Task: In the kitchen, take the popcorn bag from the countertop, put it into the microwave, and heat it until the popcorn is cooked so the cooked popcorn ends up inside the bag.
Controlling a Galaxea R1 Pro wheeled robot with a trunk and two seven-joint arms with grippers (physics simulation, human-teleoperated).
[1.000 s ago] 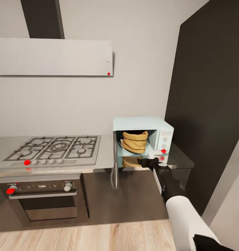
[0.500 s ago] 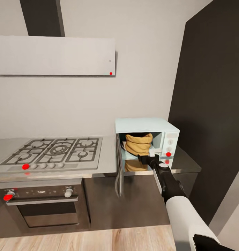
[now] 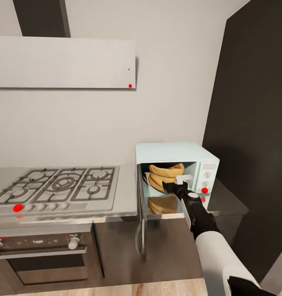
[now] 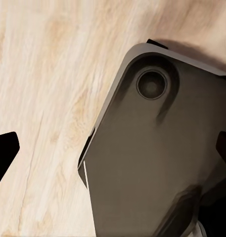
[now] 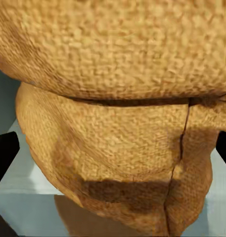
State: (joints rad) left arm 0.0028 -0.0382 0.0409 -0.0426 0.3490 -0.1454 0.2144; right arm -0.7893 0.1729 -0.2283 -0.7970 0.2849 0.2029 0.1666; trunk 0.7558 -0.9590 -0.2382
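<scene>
The pale mint-blue microwave (image 3: pixel 198 154) stands on the grey countertop (image 3: pixel 126 197) with its door (image 3: pixel 141 218) swung open to the left. Inside lies the tan burlap popcorn bag (image 3: pixel 165 173), tilted, its wrinkled sides (image 5: pixel 113 108) close in front of the right wrist camera. My right gripper (image 3: pixel 178 183) is at the microwave's mouth, right at the bag, open, with a dark fingertip (image 5: pixel 5 157) on each side of it. The left gripper (image 4: pixel 113 153) hangs open over the wooden floor. No popcorn kernels are visible.
A gas hob (image 3: pixel 58 185) sits left of the microwave, over a black built-in oven (image 3: pixel 46 255). A grey range hood (image 3: pixel 62 61) hangs above. A tall dark cabinet (image 3: pixel 256 123) rises at the right. The robot's grey base (image 4: pixel 157 163) shows below the left gripper.
The head view has shifted, so the kitchen looks larger in the picture. The right gripper has risen into the microwave's mouth, closer to the bag, which now looks more tilted.
</scene>
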